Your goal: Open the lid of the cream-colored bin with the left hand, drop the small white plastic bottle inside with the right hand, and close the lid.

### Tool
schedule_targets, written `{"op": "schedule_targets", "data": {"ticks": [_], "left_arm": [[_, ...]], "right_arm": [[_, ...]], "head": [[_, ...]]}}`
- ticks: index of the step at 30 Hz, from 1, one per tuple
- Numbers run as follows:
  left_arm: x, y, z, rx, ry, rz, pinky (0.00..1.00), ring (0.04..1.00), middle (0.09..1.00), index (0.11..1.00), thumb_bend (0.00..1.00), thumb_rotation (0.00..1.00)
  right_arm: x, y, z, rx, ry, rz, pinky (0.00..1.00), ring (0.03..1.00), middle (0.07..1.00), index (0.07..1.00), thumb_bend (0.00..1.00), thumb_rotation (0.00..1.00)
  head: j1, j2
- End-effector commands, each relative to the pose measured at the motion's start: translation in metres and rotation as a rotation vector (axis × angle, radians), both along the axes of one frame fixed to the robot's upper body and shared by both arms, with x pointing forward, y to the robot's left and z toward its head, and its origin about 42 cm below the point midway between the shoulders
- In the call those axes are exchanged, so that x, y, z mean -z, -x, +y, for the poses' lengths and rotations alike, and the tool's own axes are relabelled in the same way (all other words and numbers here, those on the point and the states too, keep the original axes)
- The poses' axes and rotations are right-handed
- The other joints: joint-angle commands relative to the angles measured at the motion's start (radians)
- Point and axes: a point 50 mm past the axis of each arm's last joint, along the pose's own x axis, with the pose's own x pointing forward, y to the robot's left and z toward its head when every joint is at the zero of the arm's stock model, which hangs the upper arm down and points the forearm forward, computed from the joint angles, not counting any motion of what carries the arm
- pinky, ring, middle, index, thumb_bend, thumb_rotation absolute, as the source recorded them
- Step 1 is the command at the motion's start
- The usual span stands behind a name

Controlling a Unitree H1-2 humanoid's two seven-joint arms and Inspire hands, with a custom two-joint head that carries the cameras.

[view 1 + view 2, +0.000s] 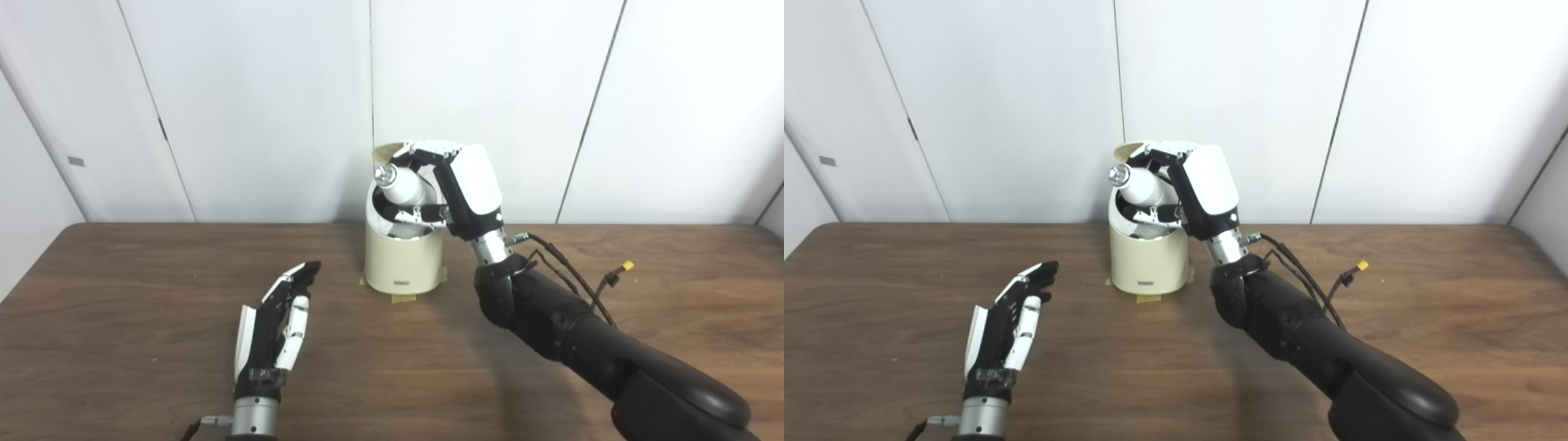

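Your right hand is reaching up over the bin, fingers clamped on the bottle, which is tilting cap-left above the opening with the lid standing raised behind. Your left hand is held above the table, fingers apart, holding nothing. The bin's small label is unreadable.

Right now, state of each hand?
Left hand: open, holding nothing, fingers apart above the table.
Right hand: shut on the white bottle, over the open cream bin.
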Motion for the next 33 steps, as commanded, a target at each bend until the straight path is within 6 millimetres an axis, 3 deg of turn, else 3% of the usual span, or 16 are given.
{"op": "schedule_targets", "data": {"ticks": [1,13,29,31,33], "left_arm": [[0.0224,0.0113,-0.0075,0.005,-0.006,0.057,0.75,0.812,0.816,0.805,0.19,0.86],[0.0217,0.0119,-0.0085,0.002,-0.009,0.060,0.75,0.808,0.812,0.800,0.18,0.84],[0.0215,0.0123,-0.0072,0.005,-0.009,0.066,0.75,0.814,0.817,0.803,0.18,0.86],[0.0212,0.0123,-0.0073,0.004,-0.011,0.068,0.75,0.814,0.817,0.804,0.19,0.86],[0.0209,0.0121,-0.0076,0.007,-0.008,0.067,0.75,0.814,0.817,0.804,0.18,0.85]], "right_arm": [[-0.0312,-0.0063,0.0132,-0.039,-0.037,-0.060,0.45,0.452,0.503,0.477,0.52,0.00],[-0.0312,-0.0054,0.0205,-0.048,-0.044,-0.051,0.45,0.450,0.503,0.478,0.52,0.00],[-0.0296,-0.0062,0.0155,-0.039,-0.034,-0.052,0.47,0.452,0.509,0.483,0.52,0.00],[-0.0297,-0.0065,0.0146,-0.038,-0.035,-0.049,0.49,0.539,0.502,0.482,0.53,0.00],[-0.0301,-0.0067,0.0136,-0.038,-0.034,-0.045,0.49,0.560,0.501,0.483,0.53,0.00]], "head": [[0.001,0.001],[0.001,0.002],[-0.004,0.004],[-0.004,0.004],[-0.004,0.003]]}}
